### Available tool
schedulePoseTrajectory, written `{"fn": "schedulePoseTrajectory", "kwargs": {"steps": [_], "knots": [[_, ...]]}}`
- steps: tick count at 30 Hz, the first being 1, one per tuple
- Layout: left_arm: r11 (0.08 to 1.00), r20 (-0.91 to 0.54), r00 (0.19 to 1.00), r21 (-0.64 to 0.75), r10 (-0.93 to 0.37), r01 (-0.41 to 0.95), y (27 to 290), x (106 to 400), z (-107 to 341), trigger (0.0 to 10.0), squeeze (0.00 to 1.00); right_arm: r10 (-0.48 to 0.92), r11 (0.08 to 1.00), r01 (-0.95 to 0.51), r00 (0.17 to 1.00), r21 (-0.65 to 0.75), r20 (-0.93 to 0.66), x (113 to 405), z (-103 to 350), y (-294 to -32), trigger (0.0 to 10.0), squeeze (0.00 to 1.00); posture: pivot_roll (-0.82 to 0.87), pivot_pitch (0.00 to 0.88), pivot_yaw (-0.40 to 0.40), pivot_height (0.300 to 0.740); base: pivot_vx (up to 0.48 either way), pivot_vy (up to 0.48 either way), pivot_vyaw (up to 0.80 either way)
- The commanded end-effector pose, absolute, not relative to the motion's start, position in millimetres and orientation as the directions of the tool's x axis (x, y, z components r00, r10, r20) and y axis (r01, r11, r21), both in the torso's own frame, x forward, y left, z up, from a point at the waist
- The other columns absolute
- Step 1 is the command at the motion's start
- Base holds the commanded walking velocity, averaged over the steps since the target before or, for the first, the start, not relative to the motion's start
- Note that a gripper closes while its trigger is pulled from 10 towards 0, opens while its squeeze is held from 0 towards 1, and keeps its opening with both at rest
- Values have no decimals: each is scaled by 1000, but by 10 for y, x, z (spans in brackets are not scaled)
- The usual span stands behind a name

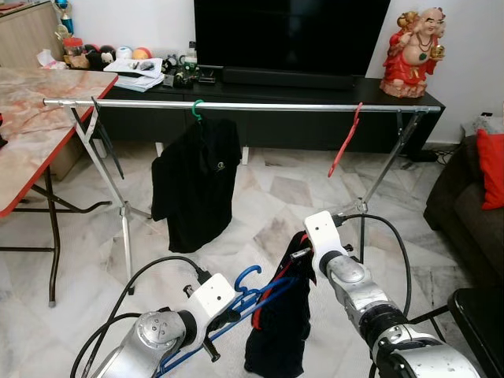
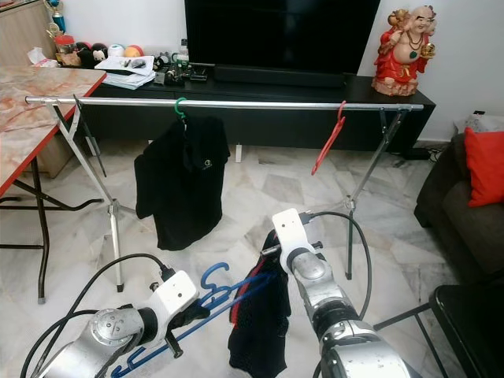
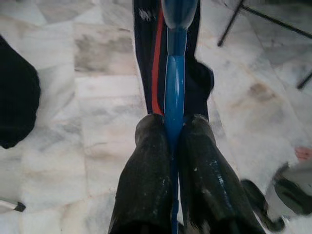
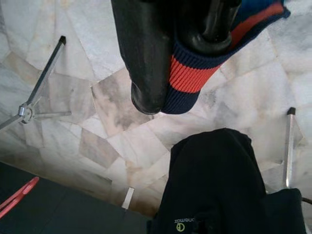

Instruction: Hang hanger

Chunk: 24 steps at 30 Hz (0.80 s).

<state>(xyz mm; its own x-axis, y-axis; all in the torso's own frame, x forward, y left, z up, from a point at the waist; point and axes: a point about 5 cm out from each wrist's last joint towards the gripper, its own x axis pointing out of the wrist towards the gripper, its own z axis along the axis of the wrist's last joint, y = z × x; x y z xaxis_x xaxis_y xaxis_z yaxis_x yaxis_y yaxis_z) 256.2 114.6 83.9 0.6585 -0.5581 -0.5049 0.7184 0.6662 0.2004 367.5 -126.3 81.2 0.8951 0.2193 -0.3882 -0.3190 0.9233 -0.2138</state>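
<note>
The left hand (image 1: 224, 319) is clamped tight on a blue plastic hanger (image 1: 250, 295) held low over the marble floor (image 1: 276, 197), its long axis slanting up from lower left to right, hook upward. The right hand (image 4: 180, 63) pinches the ribbed red-and-navy edge of the dark garment (image 1: 279, 331) draped on it. Beyond stands the long silver clothes rail (image 1: 236, 105).

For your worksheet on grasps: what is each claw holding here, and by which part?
Left claw: shut on the blue hanger, gripping its thin bar. Right claw: shut on the dark garment, pinching its navy-and-red ribbed edge.
</note>
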Motion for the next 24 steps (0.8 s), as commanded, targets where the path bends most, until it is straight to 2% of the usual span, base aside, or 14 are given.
{"fn": "schedulePoseTrajectory", "kwargs": {"steps": [1, 14, 24], "knots": [[694, -456, 715, 250, -530, 675, 1185, 2647, 939, 10000, 0, 235, 926, -317, 908, -205, -346, 3743, 946, -1218, 10000, 0, 235, 0, -90, 740, 0, 0, 0], [762, -336, 799, 271, -498, 589, 1189, 2771, 1078, 10000, 0, 187, 936, -278, 914, -218, -360, 3740, 927, -1217, 10000, 0, 229, 0, -89, 740, 0, 0, 0], [720, -357, 742, 221, -567, 657, 1067, 2707, 1022, 10000, 0, 294, 937, -336, 906, -98, -304, 3762, 1052, -929, 10000, 0, 227, 0, -88, 740, 0, 0, 0]]}}
